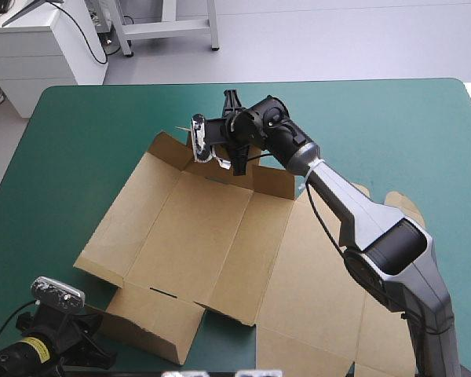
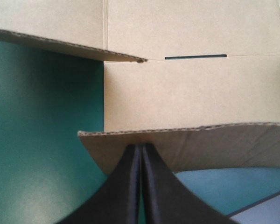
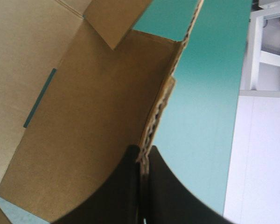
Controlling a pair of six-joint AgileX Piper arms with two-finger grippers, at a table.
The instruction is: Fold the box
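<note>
Table (image 1: 377,126), covered teal-green, carried your box (image 1: 196,236): a brown board sheet lying mid-table, half formed. Your right gripper (image 3: 141,151) pinched the far wall (image 1: 259,177) by its edge, black fingers (image 3: 126,186) clamped on the board, seemingly to keep it upright. Your left gripper (image 2: 141,147) rested closed and empty beside the near wall (image 1: 153,318), probably steadying that side for tucking.

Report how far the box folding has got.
Early stage. Done: little; the box lies mostly flat on the teal-green cover, with no walls tucked. In hand: the right gripper pinches the far wall, tilted up; the left gripper is closed and empty beside the near flap, also lifted. Left: standing and tucking the walls; the wide panel lies flat.
</note>
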